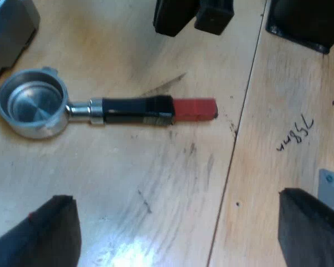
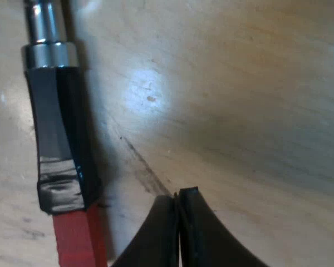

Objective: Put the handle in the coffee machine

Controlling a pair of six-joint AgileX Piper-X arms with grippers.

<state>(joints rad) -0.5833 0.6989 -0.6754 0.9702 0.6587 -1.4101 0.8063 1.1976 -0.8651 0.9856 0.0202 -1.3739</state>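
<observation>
Holder (image 1: 107, 109) lies flat on the wooden table (image 1: 156, 183), loose, not in the machine — round metal basket (image 1: 30, 103) open side up, black handle straight out from it, red end (image 1: 195, 108) at the tip. A grey metal body (image 1: 8, 28) sits close beside the basket; cannot tell what it is. Left gripper (image 1: 173, 194) hangs above the table, its 2 fingers spread wide, released, nothing between them, well apart from the holder. Right gripper (image 2: 177, 196) is clenched — its 2 fingers (image 2: 203, 236) pressed pad to pad, grasping nothing. It sits just beside the handle, near where black meets red, with a strip of bare table between, not touching the holder. In the left wrist view it is the dark shape near the red end. A black block (image 1: 306, 22) stands on the table past a seam (image 1: 239, 128) in the boards, a pen scribble (image 1: 295, 133) near it.
</observation>
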